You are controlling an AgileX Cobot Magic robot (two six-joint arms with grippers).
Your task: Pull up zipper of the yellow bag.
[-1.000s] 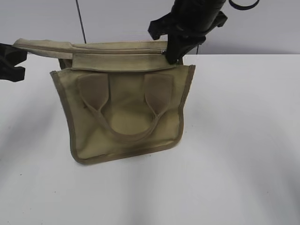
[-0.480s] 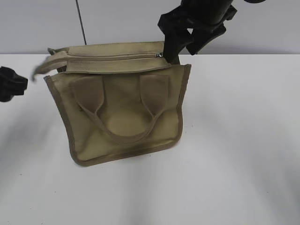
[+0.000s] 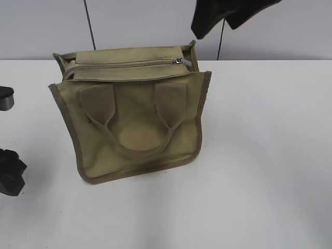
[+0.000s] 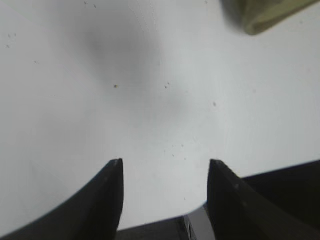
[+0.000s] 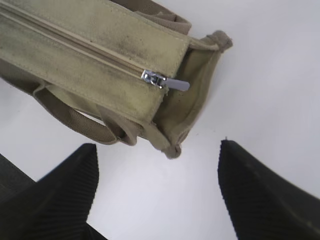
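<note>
The yellow bag (image 3: 137, 119) stands on the white table (image 3: 259, 155), its handle looped down its front. Its zip line runs along the top, and the silver zipper pull (image 3: 178, 61) sits at the right end. In the right wrist view the bag (image 5: 90, 55) lies ahead and the zipper pull (image 5: 162, 81) is at the end of the closed zip line. My right gripper (image 5: 157, 150) is open and empty, above and behind the bag's right corner; its fingers (image 3: 207, 21) show at the top of the exterior view. My left gripper (image 4: 165, 162) is open and empty over bare table, left of the bag (image 4: 270, 12); its fingers (image 3: 10, 171) show at the exterior view's left edge.
A grey wall with two dark vertical lines (image 3: 89, 23) rises behind the table's far edge. A grey and black piece of the left arm (image 3: 5, 98) shows at the left edge.
My right gripper has let go of the zipper pull and risen away from the bag. My left gripper has released the bag's left end and dropped down to the left. The bag has settled.
</note>
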